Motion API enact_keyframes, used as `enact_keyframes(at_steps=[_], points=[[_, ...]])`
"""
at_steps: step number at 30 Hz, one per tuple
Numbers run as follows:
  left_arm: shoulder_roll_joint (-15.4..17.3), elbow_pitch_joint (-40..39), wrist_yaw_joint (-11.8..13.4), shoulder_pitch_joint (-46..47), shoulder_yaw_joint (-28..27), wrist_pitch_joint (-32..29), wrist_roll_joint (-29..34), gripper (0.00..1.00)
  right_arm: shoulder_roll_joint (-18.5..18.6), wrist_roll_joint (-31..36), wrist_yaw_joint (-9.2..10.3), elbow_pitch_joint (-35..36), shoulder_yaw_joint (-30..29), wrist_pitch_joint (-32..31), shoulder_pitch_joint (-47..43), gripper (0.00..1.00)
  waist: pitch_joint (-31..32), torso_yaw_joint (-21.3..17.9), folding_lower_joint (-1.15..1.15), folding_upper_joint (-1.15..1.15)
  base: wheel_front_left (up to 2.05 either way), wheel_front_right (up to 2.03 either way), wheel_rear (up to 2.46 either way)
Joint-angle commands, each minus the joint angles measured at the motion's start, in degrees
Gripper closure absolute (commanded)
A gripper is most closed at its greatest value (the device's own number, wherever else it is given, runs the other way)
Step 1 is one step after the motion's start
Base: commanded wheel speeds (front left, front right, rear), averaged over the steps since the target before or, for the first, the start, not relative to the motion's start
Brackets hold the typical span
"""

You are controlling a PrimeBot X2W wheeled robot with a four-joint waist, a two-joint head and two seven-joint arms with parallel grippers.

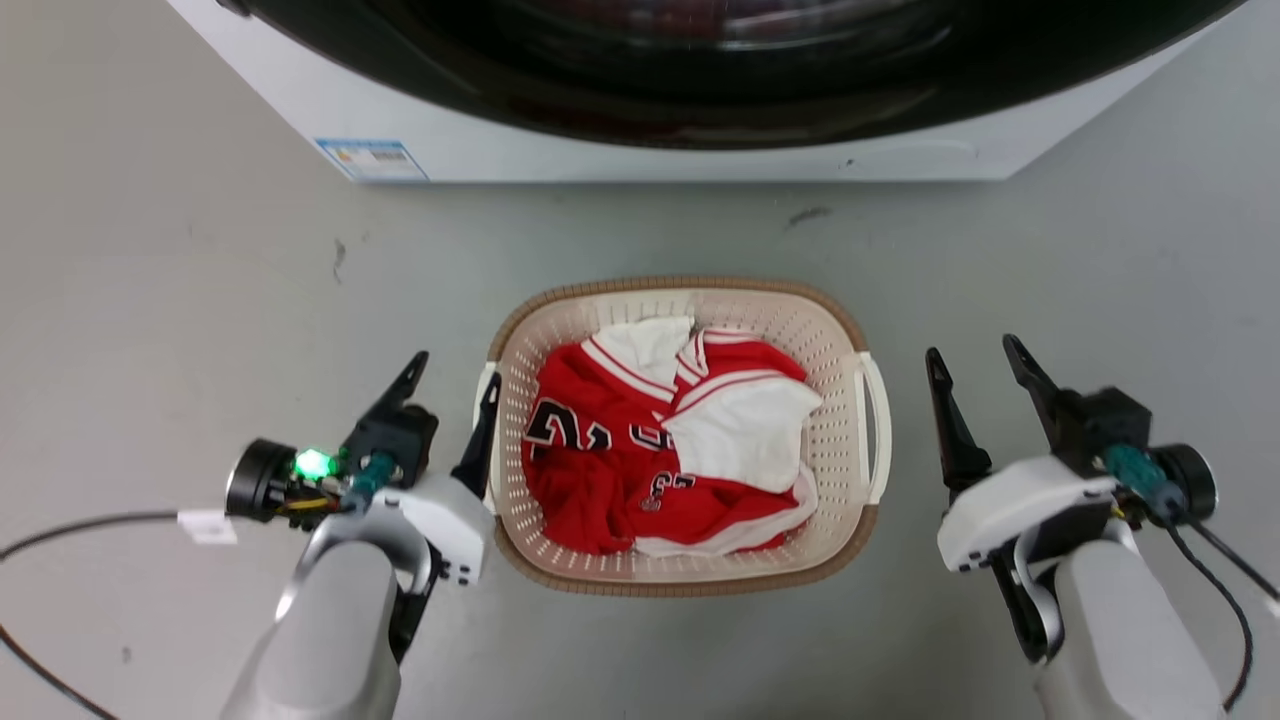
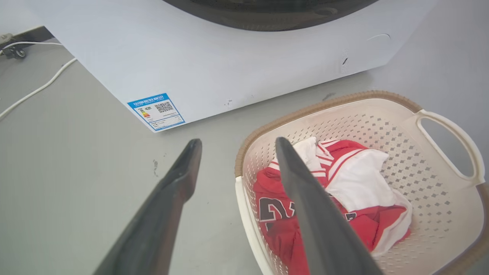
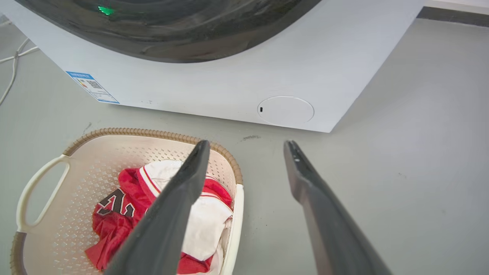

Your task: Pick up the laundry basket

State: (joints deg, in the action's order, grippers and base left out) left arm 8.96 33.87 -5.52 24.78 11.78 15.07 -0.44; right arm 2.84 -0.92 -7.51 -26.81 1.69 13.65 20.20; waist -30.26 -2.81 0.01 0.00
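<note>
The laundry basket (image 1: 680, 287) stands on the grey floor in front of me, cream and perforated with a brown rim, holding a red and white jersey (image 1: 620, 450). My left gripper (image 1: 452, 378) is open at the basket's left side, its inner finger right against the left handle (image 1: 484, 395). In the left wrist view the left gripper (image 2: 237, 142) has its fingers spread to either side of the left edge of the basket (image 2: 324, 105). My right gripper (image 1: 972, 350) is open, a little right of the right handle (image 1: 878, 430) and apart from it. The right wrist view shows the right gripper (image 3: 247, 143) beside the basket (image 3: 114, 152).
A white washing machine (image 1: 650, 150) with a dark door stands just beyond the basket, a blue label (image 1: 370, 158) at its lower left corner. A dark cable (image 1: 80, 525) trails from my left arm. White cables (image 2: 34, 89) lie on the floor left of the machine.
</note>
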Motion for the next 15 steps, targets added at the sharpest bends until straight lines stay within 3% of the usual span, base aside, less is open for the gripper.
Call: enact_keyframes(at_steps=[1, 15], points=[[0.48, 2.61, -0.22, 2.33, 0.13, 0.16, -0.16, 0.00, 0.06, 0.49, 0.04, -1.73, 0.39, -0.59, 2.23, 0.00, -2.34, 0.09, -0.01, 0.00, 0.00, 0.00, 0.00], [0.56, 24.23, -1.89, 17.49, 6.80, -2.68, -4.12, 0.00, 0.14, -1.89, 0.04, -19.42, 1.28, -8.78, 14.50, 0.00, -9.88, 0.54, -0.01, 0.00, 0.00, 0.00, 0.00]])
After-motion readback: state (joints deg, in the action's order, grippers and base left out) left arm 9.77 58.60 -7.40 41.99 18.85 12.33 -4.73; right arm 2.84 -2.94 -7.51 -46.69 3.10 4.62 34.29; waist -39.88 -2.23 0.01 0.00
